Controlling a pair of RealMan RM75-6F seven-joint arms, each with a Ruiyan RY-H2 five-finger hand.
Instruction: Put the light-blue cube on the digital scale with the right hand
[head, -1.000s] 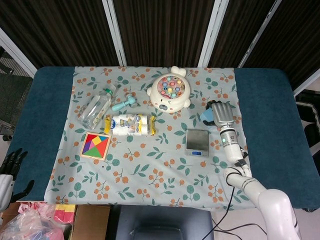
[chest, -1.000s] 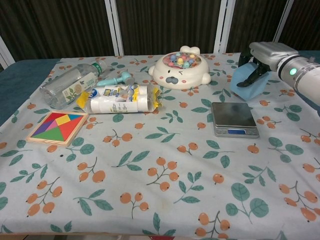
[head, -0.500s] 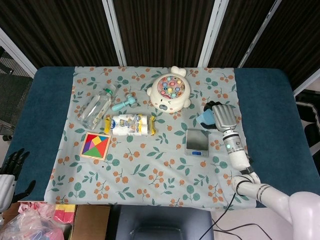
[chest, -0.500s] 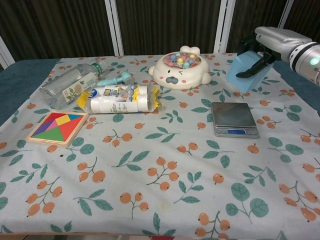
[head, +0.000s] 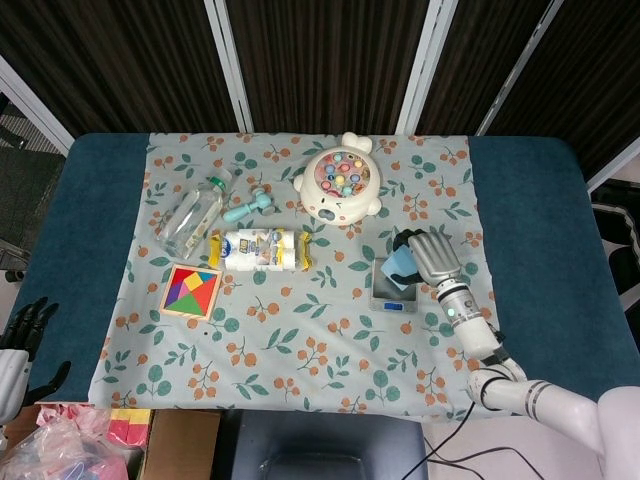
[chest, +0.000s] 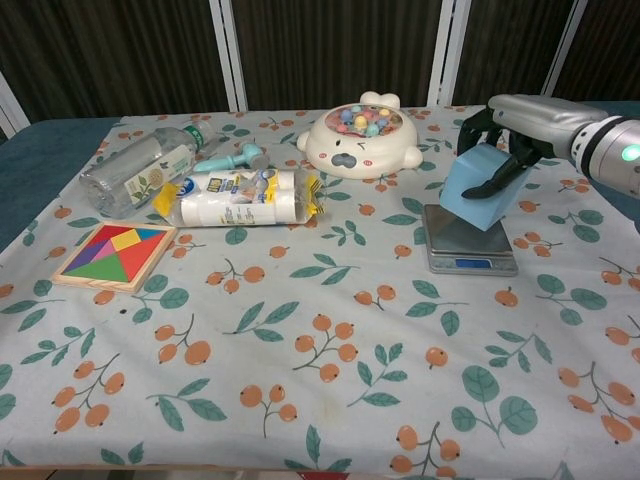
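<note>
My right hand (chest: 515, 135) (head: 430, 255) grips the light-blue cube (chest: 478, 188) (head: 402, 263) from the right, fingers wrapped around its top and sides. The cube hangs tilted just over the grey digital scale (chest: 470, 243) (head: 393, 291), above its platform; whether its lower corner touches the platform I cannot tell. The scale lies on the floral cloth right of centre, its blue display strip toward the front. My left hand (head: 20, 335) hangs low at the far left of the head view, off the table, fingers spread and holding nothing.
A white whale-shaped toy (chest: 362, 137) sits behind the scale. Left of it lie a plastic bottle (chest: 140, 168), a teal toy hammer (chest: 232, 157) and a wrapped tissue pack (chest: 240, 198). A colourful tangram puzzle (chest: 115, 254) rests at front left.
My right hand carried the cube from the cloth at the right, up and then leftward and down, so it now hovers over the scale. The left hand stayed put.
</note>
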